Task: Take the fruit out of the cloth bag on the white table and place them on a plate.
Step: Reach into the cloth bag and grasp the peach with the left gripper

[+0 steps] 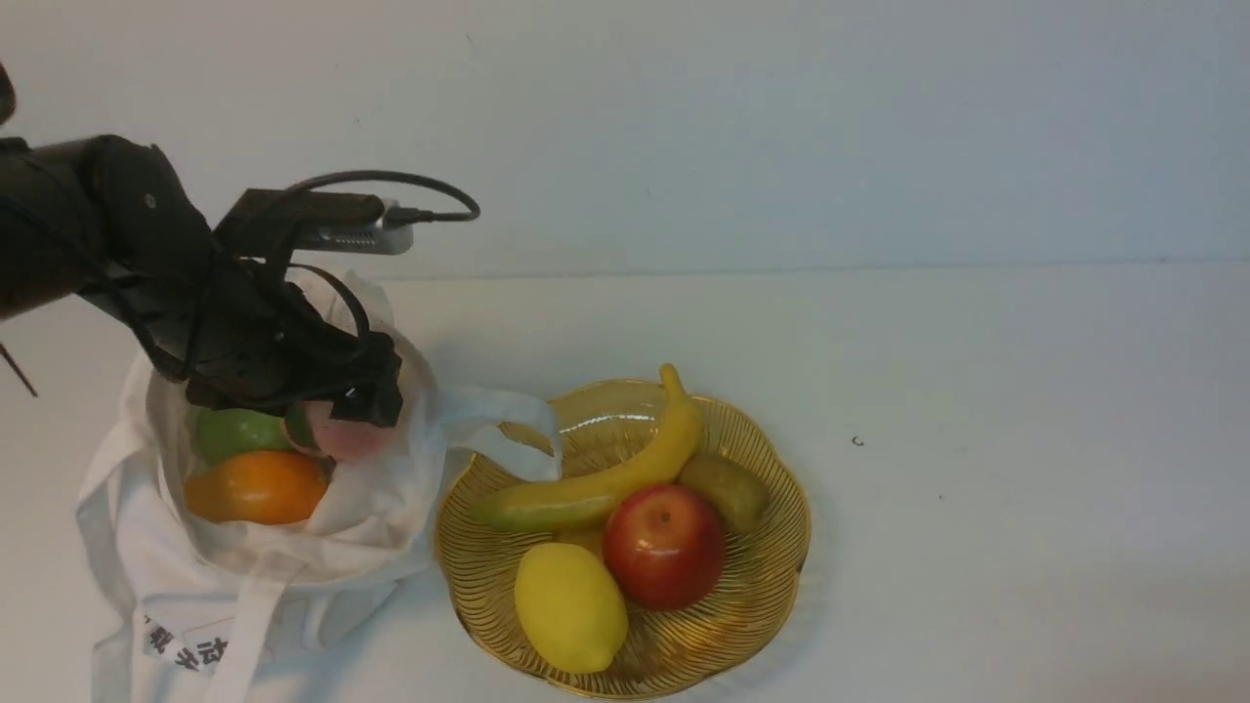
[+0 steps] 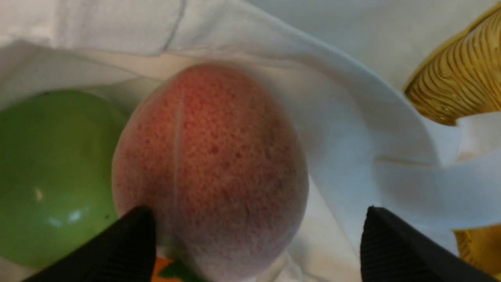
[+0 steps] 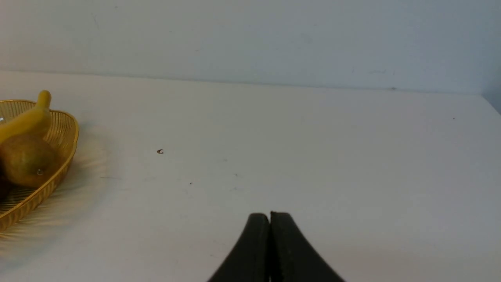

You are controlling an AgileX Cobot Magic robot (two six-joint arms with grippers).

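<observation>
The cloth bag [image 1: 293, 576] lies open on the white table [image 1: 977, 439] at the left. Inside it are a speckled pink peach [image 1: 347, 434], a round green fruit [image 1: 234, 432] and an oval orange fruit [image 1: 259, 485]. My left gripper [image 1: 361, 400] reaches into the bag's mouth, open, its fingers on either side of the peach [image 2: 211, 164]. One finger [image 2: 133, 239] touches the peach; the other [image 2: 391, 243] stands apart from it. The golden wire plate [image 1: 771, 576] sits right of the bag. My right gripper [image 3: 269, 214] is shut and empty over bare table.
The plate holds a banana [image 1: 605, 483], a red apple [image 1: 664, 547], a lemon [image 1: 569, 605] and a brown kiwi-like fruit [image 1: 728, 488]. A bag strap [image 1: 508, 430] drapes over the plate's back-left rim. A wall rises behind the table.
</observation>
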